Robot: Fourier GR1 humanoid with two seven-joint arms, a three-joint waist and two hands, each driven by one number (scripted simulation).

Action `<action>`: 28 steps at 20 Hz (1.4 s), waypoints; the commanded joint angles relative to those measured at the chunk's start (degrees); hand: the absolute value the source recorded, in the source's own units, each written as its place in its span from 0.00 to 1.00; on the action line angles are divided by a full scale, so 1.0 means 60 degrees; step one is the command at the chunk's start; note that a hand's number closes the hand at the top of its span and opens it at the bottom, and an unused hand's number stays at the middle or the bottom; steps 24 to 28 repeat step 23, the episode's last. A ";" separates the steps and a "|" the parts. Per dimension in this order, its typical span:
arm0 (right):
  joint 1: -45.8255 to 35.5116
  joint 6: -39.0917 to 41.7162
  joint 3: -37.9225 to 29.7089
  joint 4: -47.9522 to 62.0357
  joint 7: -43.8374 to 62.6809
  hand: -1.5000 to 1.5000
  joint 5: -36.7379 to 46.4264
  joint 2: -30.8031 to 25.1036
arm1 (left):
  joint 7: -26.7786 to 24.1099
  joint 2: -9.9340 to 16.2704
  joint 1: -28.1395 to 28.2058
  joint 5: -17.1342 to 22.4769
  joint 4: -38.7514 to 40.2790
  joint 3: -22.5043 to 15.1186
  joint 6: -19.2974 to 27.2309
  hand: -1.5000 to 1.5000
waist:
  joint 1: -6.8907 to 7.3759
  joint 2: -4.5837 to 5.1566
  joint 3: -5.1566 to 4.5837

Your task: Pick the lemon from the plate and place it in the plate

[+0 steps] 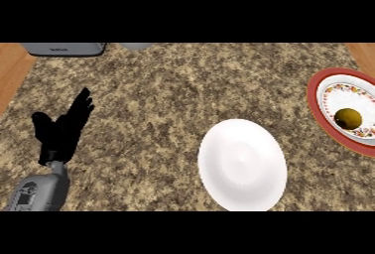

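A yellow-brown lemon lies in a red-rimmed patterned plate at the counter's right edge. A plain white plate sits nearer the front, left of the patterned one, with nothing on it. My left hand rests at the lower left, open with its fingers straight and pointing away, far from both plates. My right hand does not show in the view.
A grey appliance stands at the back left edge, and a pale round object sits just beside it. Wooden floor shows past the speckled counter's left and right sides.
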 commanded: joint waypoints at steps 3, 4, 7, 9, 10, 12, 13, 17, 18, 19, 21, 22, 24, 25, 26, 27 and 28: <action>0.0438 0.1290 -0.0141 0.0245 -0.1088 0.00 -0.0275 -0.0615 | 0.0109 0.0312 -0.0301 0.0209 0.0122 0.0255 -0.0326 0.50 | 0.0073 0.0053 0.0019; 0.0471 0.0820 -0.0061 0.0230 -0.1190 0.00 -0.0222 -0.0289 | 0.0149 0.0147 -0.0019 0.0119 -0.0331 0.0071 -0.0221 0.50 | 0.0125 0.0037 0.0019; 0.0766 0.0971 -0.0042 0.0245 -0.1421 0.00 -0.0266 -0.0467 | 0.0821 -0.0185 0.0014 0.0017 -0.0797 -0.0191 0.0111 0.50 | 0.0138 0.0035 0.0029; 0.0971 0.1000 -0.0066 0.0286 -0.1592 0.00 -0.0306 -0.0664 | 0.0690 0.0134 -0.0397 0.0075 -0.0282 0.0059 -0.0107 0.50 | 0.0084 0.0056 0.0029; 0.0615 0.1197 -0.0173 0.0356 -0.1094 0.00 -0.0413 -0.1149 | 0.0271 -0.0083 0.0138 -0.0071 -0.0465 -0.0203 -0.0111 0.50 | 0.0174 0.0064 0.0032; 0.0954 0.1309 -0.0144 0.0349 -0.1436 0.00 -0.0402 -0.1252 | 0.0388 -0.0131 -0.0225 -0.0163 -0.0239 -0.0197 0.0042 0.50 | 0.0101 0.0089 0.0043; 0.0938 0.0878 -0.0127 0.0395 -0.1451 0.00 -0.0409 -0.0930 | 0.0430 -0.0054 -0.0226 -0.0023 -0.0316 -0.0012 0.0025 0.50 | 0.0132 0.0067 0.0033; 0.1218 0.1204 -0.0001 0.0466 -0.1499 0.00 -0.0341 -0.1230 | -0.0072 -0.0078 0.0004 -0.0077 0.0025 0.0011 -0.0053 0.50 | 0.0140 0.0097 0.0044; 0.1104 0.1053 -0.0001 0.0439 -0.1385 0.00 -0.0329 -0.1362 | 0.0312 -0.0456 -0.0159 -0.0322 -0.0326 -0.0382 0.0288 0.50 | 0.0182 0.0101 0.0058; 0.0889 0.0786 0.0079 0.0415 -0.1181 0.00 -0.0252 -0.1349 | -0.0116 -0.0281 0.0059 -0.0142 -0.0082 -0.0219 -0.0045 0.50 | 0.0256 0.0119 0.0050; 0.1291 0.1022 0.0091 0.0546 -0.1381 0.00 -0.0266 -0.1470 | -0.0164 -0.0032 -0.0001 0.0006 -0.0065 0.0059 -0.0159 0.50 | 0.0166 0.0088 0.0041; 0.1367 0.0743 0.0219 0.0480 -0.1553 0.00 -0.0138 -0.1240 | -0.0183 0.0070 -0.0121 0.0110 0.0068 0.0146 -0.0301 0.50 | 0.0217 0.0130 0.0057; 0.1409 0.0802 0.0184 0.0496 -0.1625 0.00 -0.0184 -0.1303 | 0.0022 0.0024 -0.0208 0.0018 0.0007 0.0063 -0.0199 0.50 | 0.0203 0.0125 0.0064; 0.1409 0.0802 0.0184 0.0496 -0.1625 0.00 -0.0184 -0.1303 | 0.0022 0.0024 -0.0208 0.0018 0.0007 0.0063 -0.0199 0.50 | 0.0203 0.0125 0.0064; 0.1409 0.0802 0.0184 0.0496 -0.1625 0.00 -0.0184 -0.1303 | 0.0022 0.0024 -0.0208 0.0018 0.0007 0.0063 -0.0199 0.50 | 0.0203 0.0125 0.0064; 0.1409 0.0802 0.0184 0.0496 -0.1625 0.00 -0.0184 -0.1303 | 0.0022 0.0024 -0.0208 0.0018 0.0007 0.0063 -0.0199 0.50 | 0.0203 0.0125 0.0064; 0.1409 0.0802 0.0184 0.0496 -0.1625 0.00 -0.0184 -0.1303 | 0.0022 0.0024 -0.0208 0.0018 0.0007 0.0063 -0.0199 0.50 | 0.0203 0.0125 0.0064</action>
